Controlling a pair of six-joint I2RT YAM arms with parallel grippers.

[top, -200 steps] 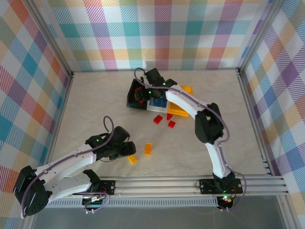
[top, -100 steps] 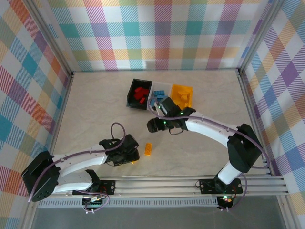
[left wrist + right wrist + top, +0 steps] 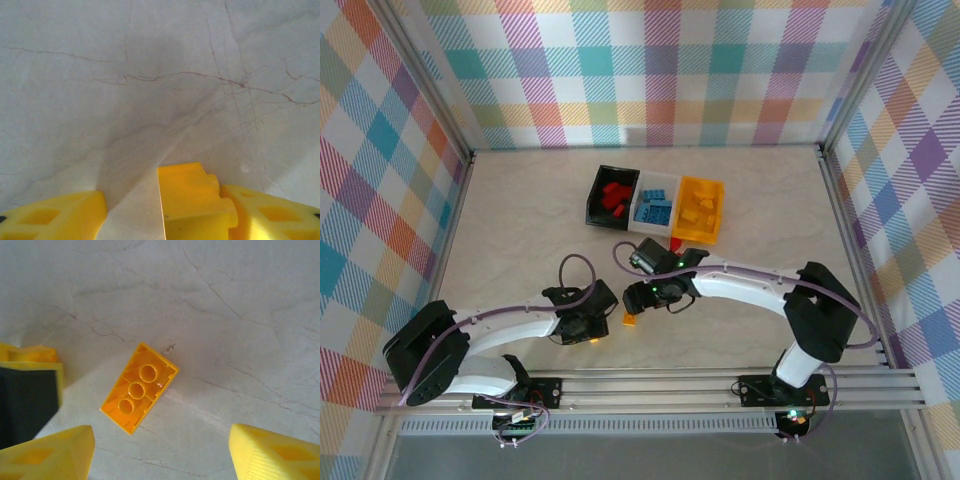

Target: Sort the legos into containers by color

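Three bins stand in a row at the back: a black bin (image 3: 596,205) with red legos, a white bin (image 3: 655,180) with blue legos, and a yellow-orange bin (image 3: 717,222) with yellow legos. A yellow brick (image 3: 630,320) (image 3: 140,388) lies studs down on the table, just ahead of my right gripper (image 3: 638,300) (image 3: 162,445), whose fingers are spread wide apart. My left gripper (image 3: 588,328) (image 3: 162,210) is low over the table. A small yellow brick (image 3: 195,200) lies between its fingers, against the right finger (image 3: 270,215), with a gap to the left one.
Both arms meet near the table's front centre, their grippers a short way apart. Part of the left gripper's body (image 3: 27,395) shows at the left edge of the right wrist view. Plaid walls and a metal frame (image 3: 720,385) enclose the marble table.
My right arm has swung from the bins down to the loose yellow brick. My left gripper has come down onto the small yellow brick. The red bricks near the bins are mostly hidden by my right arm.
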